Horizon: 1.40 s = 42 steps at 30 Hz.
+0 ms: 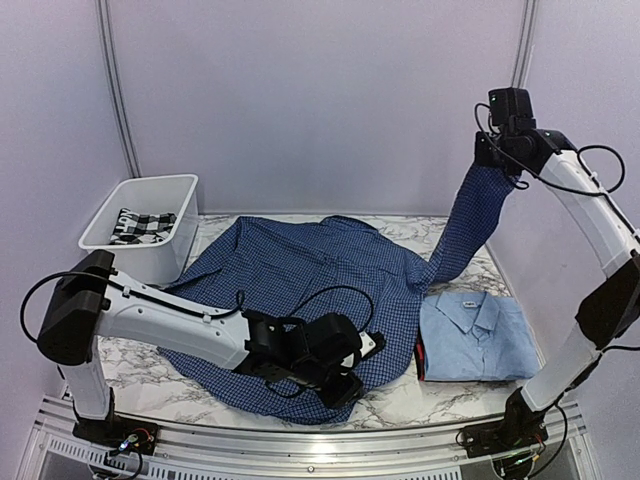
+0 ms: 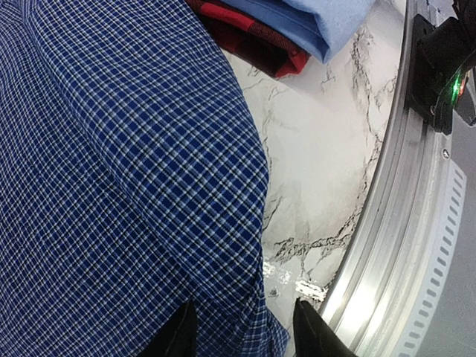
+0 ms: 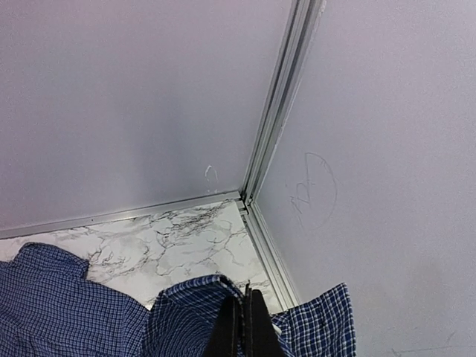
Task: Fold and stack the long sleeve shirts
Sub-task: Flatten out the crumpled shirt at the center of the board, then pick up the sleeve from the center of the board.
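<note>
**Top view.** The dark shirt (image 1: 300, 270) lies spread on the surface (image 1: 140, 365), collar to the rear and hem to the near edge. One sleeve runs up and to the right off the cloth, its long axis steep. The right end effector (image 1: 497, 160) holds that sleeve high by the right wall. The shirt body lies left of and below this end effector, so folding the sleeve in would, in my judgement, mean a travel leftward and down. The left end effector (image 1: 348, 385) sits low at the near hem and is the nearer to the body. The light shirt (image 1: 475, 335) lies folded just right of the dark one, on a red cloth (image 1: 419, 358). A bin (image 1: 165, 250) stands at rear left.

**Left wrist.** Left end effector (image 2: 244, 331) spread, with the hem of the dark shirt (image 2: 111, 186) between its fingers (image 2: 178, 335); no pinch is evident. Bare surface (image 2: 320, 149) and the rail (image 2: 401, 245) lie to one side, the light shirt (image 2: 335, 18) beyond.

**Right wrist.** Right end effector (image 3: 244, 327) pressed together, pinching sleeve cloth of the dark shirt (image 3: 59, 312). The surface (image 3: 178, 234) is well below and the corner walls are near, so room to the right is slight.
</note>
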Each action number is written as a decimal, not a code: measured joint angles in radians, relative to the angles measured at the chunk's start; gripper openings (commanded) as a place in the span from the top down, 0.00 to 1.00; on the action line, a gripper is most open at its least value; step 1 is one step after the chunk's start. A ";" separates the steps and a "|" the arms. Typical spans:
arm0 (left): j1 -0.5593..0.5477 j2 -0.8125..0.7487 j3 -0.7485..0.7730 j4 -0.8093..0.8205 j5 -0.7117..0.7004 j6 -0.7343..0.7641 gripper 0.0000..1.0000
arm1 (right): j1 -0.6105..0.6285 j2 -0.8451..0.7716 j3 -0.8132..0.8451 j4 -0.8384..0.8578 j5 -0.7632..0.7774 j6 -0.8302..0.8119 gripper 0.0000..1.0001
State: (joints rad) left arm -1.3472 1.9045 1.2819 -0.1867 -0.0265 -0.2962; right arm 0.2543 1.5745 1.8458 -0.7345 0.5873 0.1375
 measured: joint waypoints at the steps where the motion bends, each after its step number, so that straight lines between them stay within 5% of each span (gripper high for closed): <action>1: 0.000 0.005 0.000 0.000 -0.001 0.002 0.58 | 0.000 0.001 -0.005 0.002 -0.005 0.001 1.00; 7: 0.000 0.032 0.002 0.000 -0.002 0.009 0.67 | 0.011 0.012 -0.057 0.018 -0.032 0.010 1.00; 13: 0.000 0.044 0.002 -0.001 -0.003 0.015 0.92 | 0.032 0.037 -0.150 0.051 -0.059 0.019 0.99; 16: 0.000 0.044 0.002 0.000 -0.007 0.013 1.00 | 0.042 0.037 -0.243 0.076 -0.074 0.027 0.90; 28: 0.029 0.003 -0.084 0.057 0.006 -0.007 1.00 | 0.123 0.018 -0.500 0.126 -0.153 0.052 0.51; 42: 0.051 -0.042 -0.101 0.099 0.045 -0.011 1.00 | 0.211 -0.048 -0.832 0.229 -0.374 0.139 0.50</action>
State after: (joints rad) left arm -1.2964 1.8629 1.1812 -0.0879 0.0181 -0.3069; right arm 0.4656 1.5269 1.0134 -0.5056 0.2131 0.2764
